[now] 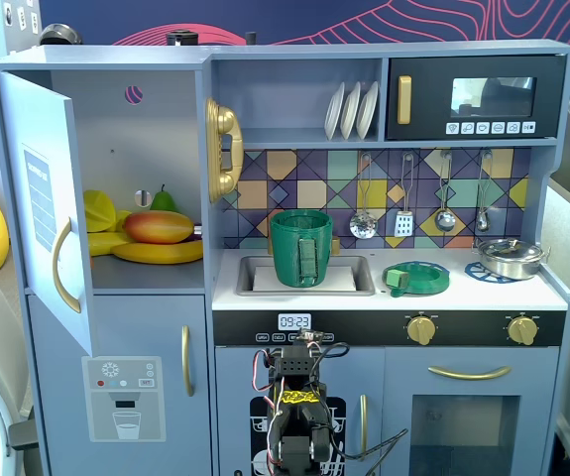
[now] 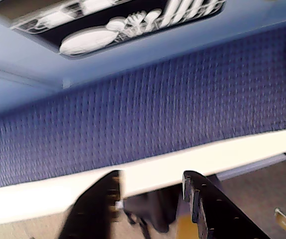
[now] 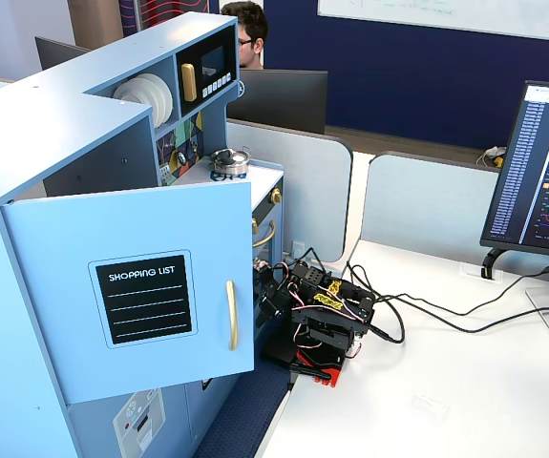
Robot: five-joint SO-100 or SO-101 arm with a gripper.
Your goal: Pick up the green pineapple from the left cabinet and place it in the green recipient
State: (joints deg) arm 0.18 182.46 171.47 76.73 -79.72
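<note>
The left cabinet [image 1: 161, 134] stands open, its door [image 1: 39, 188] with the gold handle swung out to the left; the door also shows in a fixed view [image 3: 140, 286]. On its shelf lie a mango [image 1: 158, 226], a banana [image 1: 161, 254], other yellow fruit and a smooth green pear [image 1: 164, 200]. The green pineapple is hidden. The green recipient [image 1: 301, 248], a tall dark green pot, stands in the sink. My arm [image 1: 297, 407] sits folded low in front of the kitchen [image 3: 322, 320]. My gripper [image 2: 151, 177] is open and empty, over the table's white edge and a blue mat [image 2: 147, 114].
A flat green dish [image 1: 415, 278] lies on the counter right of the sink and a metal pan [image 1: 511, 256] sits on the stove. Plates [image 1: 352, 109] and hanging utensils are above. Cables [image 3: 417, 320] and a monitor [image 3: 546, 172] are on the white desk.
</note>
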